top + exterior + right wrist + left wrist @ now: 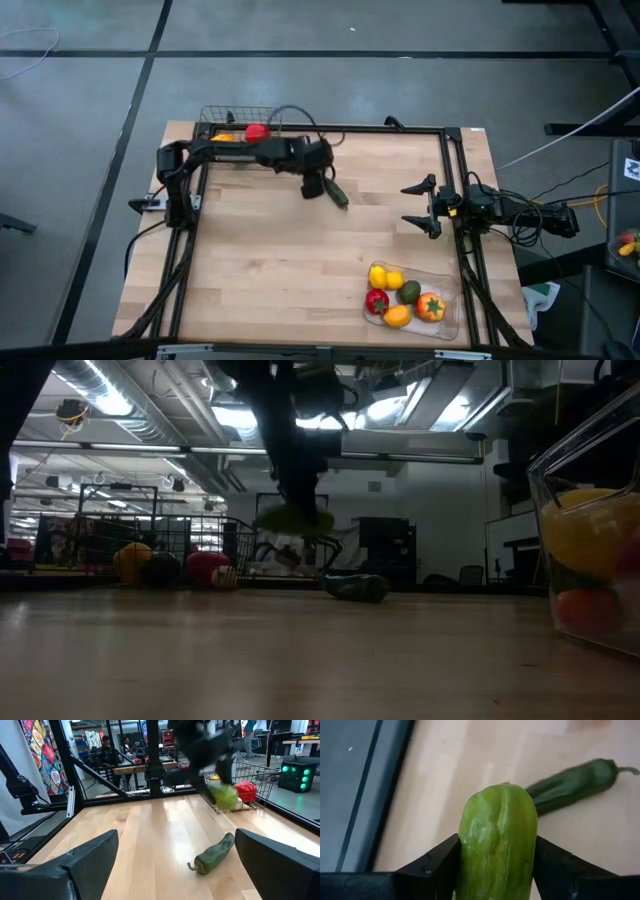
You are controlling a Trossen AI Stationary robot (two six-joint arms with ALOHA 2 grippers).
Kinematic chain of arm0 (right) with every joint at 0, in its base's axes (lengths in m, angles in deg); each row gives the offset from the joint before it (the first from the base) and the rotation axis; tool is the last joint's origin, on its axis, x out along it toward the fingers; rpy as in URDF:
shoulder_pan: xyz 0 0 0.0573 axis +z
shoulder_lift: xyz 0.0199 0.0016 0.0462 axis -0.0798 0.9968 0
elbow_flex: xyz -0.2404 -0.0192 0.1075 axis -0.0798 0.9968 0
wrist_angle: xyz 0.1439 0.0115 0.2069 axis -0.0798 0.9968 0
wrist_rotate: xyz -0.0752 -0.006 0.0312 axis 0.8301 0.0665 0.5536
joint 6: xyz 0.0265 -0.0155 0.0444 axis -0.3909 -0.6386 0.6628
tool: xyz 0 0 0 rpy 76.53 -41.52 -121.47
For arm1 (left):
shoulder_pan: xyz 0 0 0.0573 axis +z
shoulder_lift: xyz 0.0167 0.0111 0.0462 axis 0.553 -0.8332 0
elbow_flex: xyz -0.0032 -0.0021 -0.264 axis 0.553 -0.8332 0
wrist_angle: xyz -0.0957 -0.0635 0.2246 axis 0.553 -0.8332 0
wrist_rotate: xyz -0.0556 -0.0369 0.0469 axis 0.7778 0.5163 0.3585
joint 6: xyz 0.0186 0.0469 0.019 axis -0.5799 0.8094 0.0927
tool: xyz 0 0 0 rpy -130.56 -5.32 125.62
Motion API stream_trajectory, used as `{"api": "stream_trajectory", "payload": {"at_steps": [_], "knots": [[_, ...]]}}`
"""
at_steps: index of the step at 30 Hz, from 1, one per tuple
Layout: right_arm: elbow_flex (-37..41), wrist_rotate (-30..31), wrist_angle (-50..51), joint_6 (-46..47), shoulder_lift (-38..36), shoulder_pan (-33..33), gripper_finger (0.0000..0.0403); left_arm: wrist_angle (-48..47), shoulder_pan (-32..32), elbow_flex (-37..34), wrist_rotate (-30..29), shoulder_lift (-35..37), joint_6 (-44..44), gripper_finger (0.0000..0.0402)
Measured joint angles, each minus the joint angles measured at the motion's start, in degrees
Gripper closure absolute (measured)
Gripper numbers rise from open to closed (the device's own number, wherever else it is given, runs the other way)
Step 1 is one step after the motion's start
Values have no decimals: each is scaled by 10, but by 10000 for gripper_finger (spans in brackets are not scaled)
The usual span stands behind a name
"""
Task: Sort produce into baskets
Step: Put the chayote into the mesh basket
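Observation:
My left gripper is shut on a light green, cucumber-like vegetable above the table's middle far part; it also shows in the low view and the right wrist view. A dark green pepper lies on its side on the table just beside and below it. The wire-mesh basket at the far left holds a red piece and an orange piece. The clear tray at the near right holds several pieces of produce. My right gripper is open and empty at the right edge. My left gripper pinches the light green vegetable's two opposite sides between its two fingers. The vegetable lies along the fingers, and its rounded end sticks out past the fingertips. It hangs lifted clear of the table.
The dark frame rails run along the table's far and right sides. The wood surface in the middle and near left is bare. People and benches show in the room beyond.

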Motion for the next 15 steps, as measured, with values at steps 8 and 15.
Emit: {"api": "stream_trajectory", "payload": {"at_steps": [8, 15], "knots": [[0, 0, 0, 0, 0, 0, 6, -137, 66, 66, -2, 76, -30, 192], [0, 0, 0, 0, 0, 0, 6, -181, 145, 24, -3, 173, -119, 192]]}}
